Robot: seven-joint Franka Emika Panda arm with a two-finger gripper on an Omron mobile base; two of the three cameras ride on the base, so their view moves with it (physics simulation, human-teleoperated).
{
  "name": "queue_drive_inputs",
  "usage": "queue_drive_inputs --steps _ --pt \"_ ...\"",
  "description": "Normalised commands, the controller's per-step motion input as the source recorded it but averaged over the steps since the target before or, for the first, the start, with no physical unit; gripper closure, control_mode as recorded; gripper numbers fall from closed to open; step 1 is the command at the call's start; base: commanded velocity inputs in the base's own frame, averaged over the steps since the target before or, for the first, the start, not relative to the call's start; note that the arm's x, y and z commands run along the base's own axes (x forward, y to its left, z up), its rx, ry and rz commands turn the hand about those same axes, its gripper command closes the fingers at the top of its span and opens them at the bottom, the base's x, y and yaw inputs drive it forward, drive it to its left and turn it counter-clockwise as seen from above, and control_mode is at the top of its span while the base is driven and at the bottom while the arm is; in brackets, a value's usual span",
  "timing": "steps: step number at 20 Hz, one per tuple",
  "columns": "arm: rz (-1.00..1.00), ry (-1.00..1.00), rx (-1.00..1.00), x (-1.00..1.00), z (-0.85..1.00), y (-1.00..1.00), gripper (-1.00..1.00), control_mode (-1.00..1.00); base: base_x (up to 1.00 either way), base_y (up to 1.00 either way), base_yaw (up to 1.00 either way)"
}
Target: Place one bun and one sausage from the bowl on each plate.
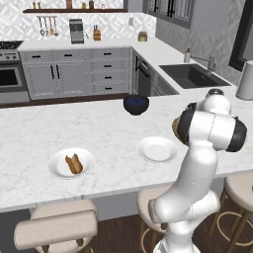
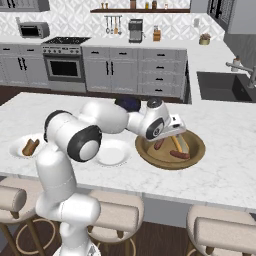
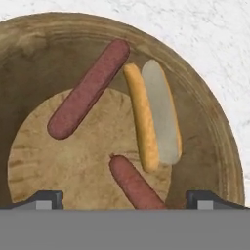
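My pincer (image 3: 124,202) hangs with jaws wide apart over the wooden bowl (image 3: 215,132), gripping nothing. Inside lie one bun (image 3: 154,114) and two sausages (image 3: 90,88). The far plate (image 1: 57,170) carries a bun; the near plate (image 1: 158,149) is bare.

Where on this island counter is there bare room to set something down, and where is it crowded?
The near plate is bare, as is the marble between it and the far plate, which already holds a bun. It is crowded at the wooden bowl, where the open gripper hangs over two sausages and a bun.
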Motion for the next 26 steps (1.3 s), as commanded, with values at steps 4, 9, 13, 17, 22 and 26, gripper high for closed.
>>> queue_drive_inputs --steps 4,9,13,17,22,26 --pt "0.00 0.00 0.05 0.52 -0.25 -0.34 -1.00 -1.00 0.00 0.00 0.00" --pt "0.00 0.01 0.00 0.43 -0.26 -0.36 -1.00 -1.00 0.00 0.00 0.00" --pt "0.00 0.02 0.00 0.38 -0.37 -0.20 -1.00 -1.00 0.00 0.00 0.00" --pt "0.00 0.01 0.00 0.24 -0.45 -0.08 -1.00 -1.00 0.00 0.00 0.00" --pt "0.00 0.00 0.00 0.00 -0.50 -0.01 -1.00 -1.00 0.00 0.00 0.00" --pt "0.00 0.02 -0.03 0.00 -0.66 -0.01 1.00 -1.00 0.00 0.00 0.00"
